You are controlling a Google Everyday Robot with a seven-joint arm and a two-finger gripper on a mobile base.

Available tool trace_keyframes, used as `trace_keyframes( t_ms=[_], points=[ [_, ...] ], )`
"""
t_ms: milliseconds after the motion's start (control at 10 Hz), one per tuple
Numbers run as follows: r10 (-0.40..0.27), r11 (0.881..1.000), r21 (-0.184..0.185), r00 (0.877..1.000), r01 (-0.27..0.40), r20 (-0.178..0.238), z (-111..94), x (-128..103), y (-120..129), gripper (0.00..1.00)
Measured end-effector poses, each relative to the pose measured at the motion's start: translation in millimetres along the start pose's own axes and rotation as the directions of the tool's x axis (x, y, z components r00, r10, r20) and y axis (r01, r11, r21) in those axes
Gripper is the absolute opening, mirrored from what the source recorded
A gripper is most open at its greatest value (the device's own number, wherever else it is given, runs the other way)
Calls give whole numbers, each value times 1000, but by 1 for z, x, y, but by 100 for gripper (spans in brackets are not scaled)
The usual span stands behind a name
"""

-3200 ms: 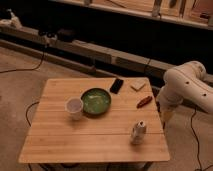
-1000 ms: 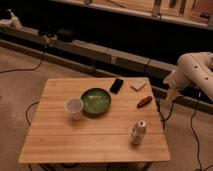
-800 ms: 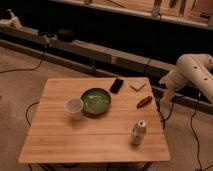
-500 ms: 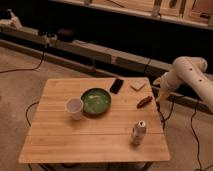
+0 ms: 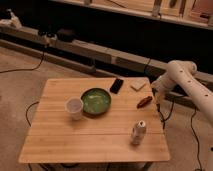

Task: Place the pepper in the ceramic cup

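Lying flat on the wooden table [image 5: 55, 140] near its right edge, the pepper [image 5: 144, 102] is showing as a small dark-red sliver, angled so that its right end is pointing slightly away from the camera. It is resting bare on the wood and touching nothing else. Just behind it, toward the back edge, 1 small pale block [image 5: 138, 86] is sitting. Left of that, a flat black rectangular object [image 5: 116, 85] is lying at a tilt, close to the far rim of the green bowl [image 5: 95, 101].

The bowl is occupying the middle of the table. The ceramic cup [image 5: 74, 107] is standing upright just beside the bowl's left rim, white and open at the top; whether the 2 are touching cannot be told. The pepper and the cup are sitting well apart, with the bowl between them. 1 silver can [image 5: 138, 132] is standing upright toward the front right, nearer the camera than the pepper.

The gripper [image 5: 157, 90] is hanging at the end of the white arm [image 5: 182, 75], which is reaching in from the right. It is hovering over the table's right edge, just above and to the right of the pepper, near it but apart. How far open the gripper is cannot be told; the pepper is lying outside it.
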Motion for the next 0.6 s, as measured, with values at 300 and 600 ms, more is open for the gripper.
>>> trace_keyframes(
  t_ms=[300,600],
  points=[
    [-27,999,-17,999,27,26,20,-5,-4,65],
    [-53,998,-45,998,54,25,43,-6,-1,65]
  ],
)
